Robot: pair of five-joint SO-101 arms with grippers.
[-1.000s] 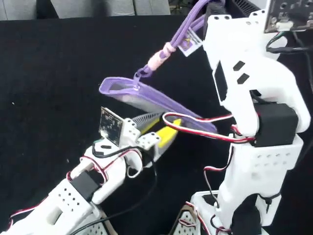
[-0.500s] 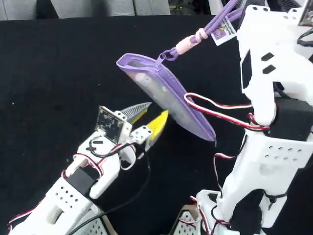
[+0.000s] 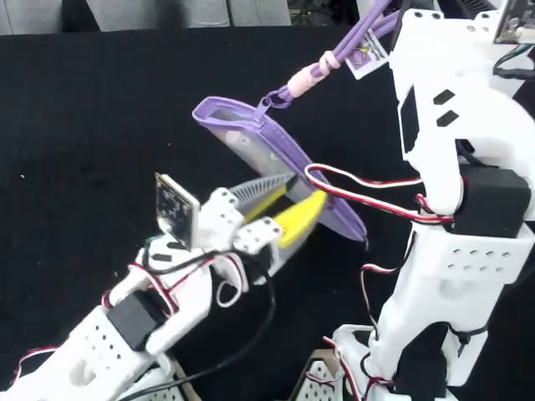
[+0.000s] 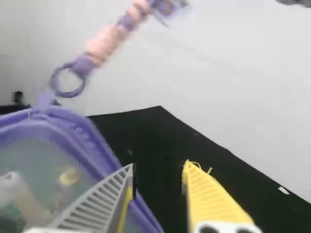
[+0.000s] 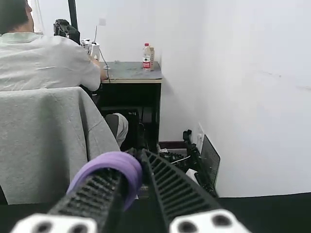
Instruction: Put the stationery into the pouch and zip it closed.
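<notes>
Black surface (image 3: 100, 125), white wall behind. The purple pouch (image 3: 251, 142) was off the surface, hanging tilted in the air at mid-scene by its strap (image 3: 347, 46), which ran up to the far right. A pink bead (image 3: 305, 79) sat on the strap just above the ring at the pouch's far corner.

The right gripper (image 5: 136, 165) was clenched on the purple strap and carried the pouch's weight. The right arm (image 3: 451, 167) stood upright at the right.

The left gripper (image 3: 308, 188) came in from the near left with its jaws released and parted. The grey finger (image 4: 104, 199) lay against the pouch's lower purple edge. The yellow finger (image 4: 206, 199) stood apart from it. Nothing was clamped between them.

Progress, as a judgement: small items showed through the clear side of the pouch (image 4: 43, 165) in the left wrist view, so the stationery looked to be inside and loading looked done. No loose stationery lay on the surface in the high view. The zip pull (image 3: 269, 104) appeared to sit at the strap corner, but whether the zip was fully shut could not be told. Likely left: grip the pouch's edge with the left gripper, pull the strap to finish the zip, then set the pouch down.
</notes>
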